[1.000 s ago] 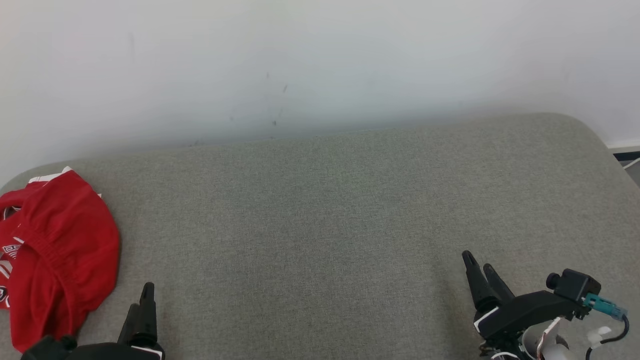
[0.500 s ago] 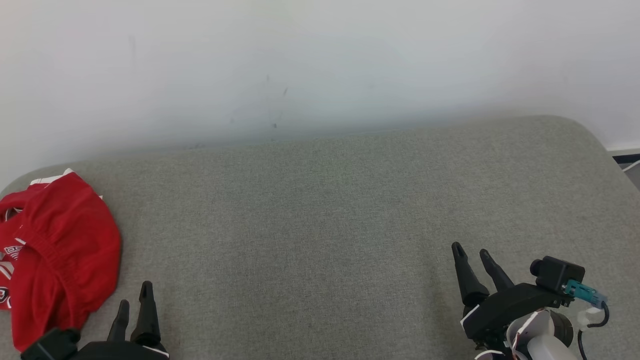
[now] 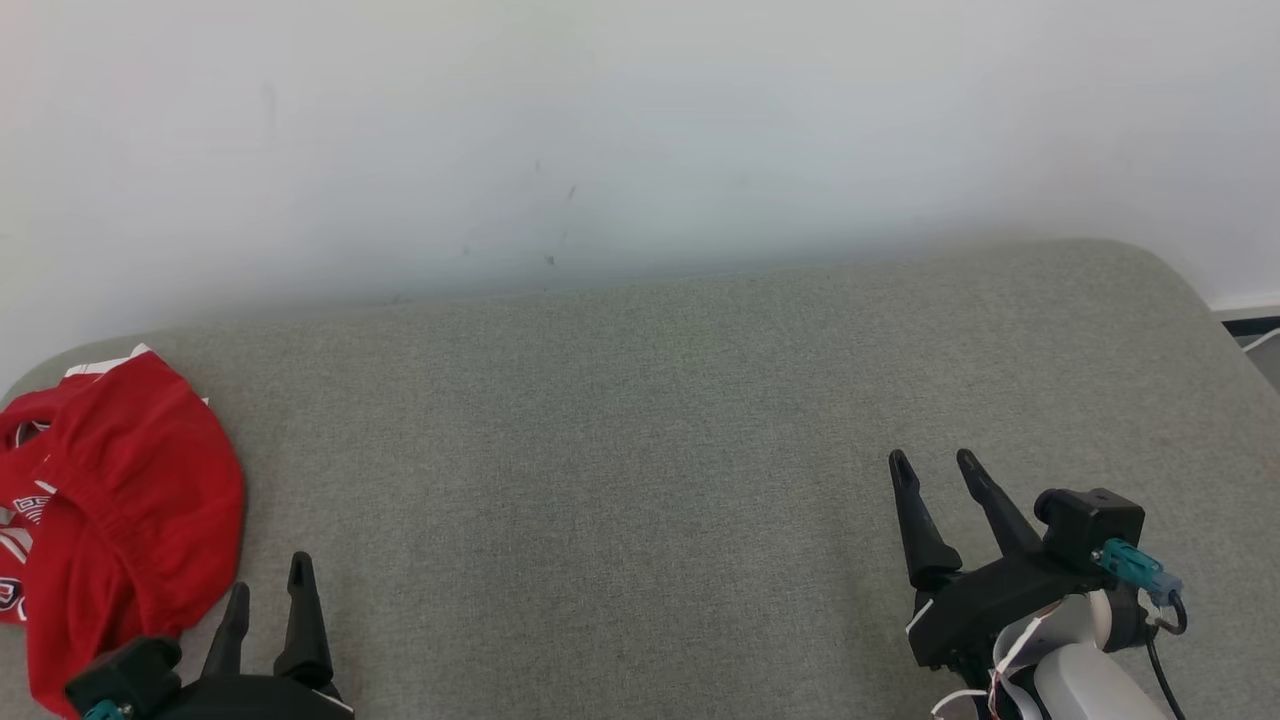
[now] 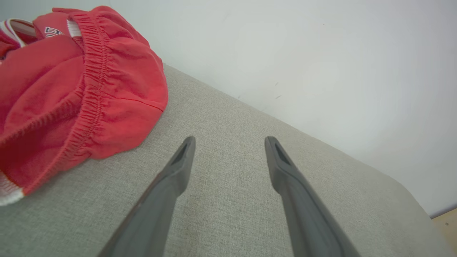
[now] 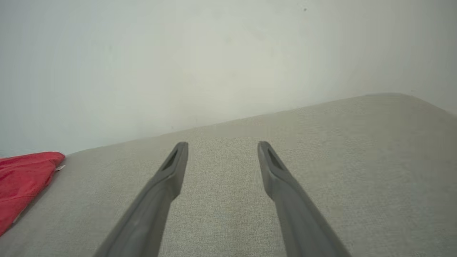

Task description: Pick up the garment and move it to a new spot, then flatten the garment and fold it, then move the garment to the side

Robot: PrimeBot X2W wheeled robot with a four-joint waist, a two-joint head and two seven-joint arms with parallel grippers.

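The garment [image 3: 120,500] is a crumpled red piece with an elastic waistband and white trim, lying at the far left of the grey cushioned surface [image 3: 650,450]. The left wrist view has the garment [image 4: 71,89] at the upper left, and the right wrist view catches its edge [image 5: 21,182] at the far left. My left gripper [image 3: 268,575] stands open at the lower left, just right of the garment and apart from it. Open too, my right gripper [image 3: 932,460] is at the lower right over bare fabric, with nothing between its fingers.
A white wall [image 3: 640,130] rises right behind the cushioned surface. The surface rounds off at its right corner [image 3: 1170,270], with a strip of floor [image 3: 1255,335] beyond. A wide stretch of grey fabric lies between the two grippers.
Both grippers have risen a little in the head view; the right one has moved up and left. Both now show their fingers spread. The garment has stayed put.
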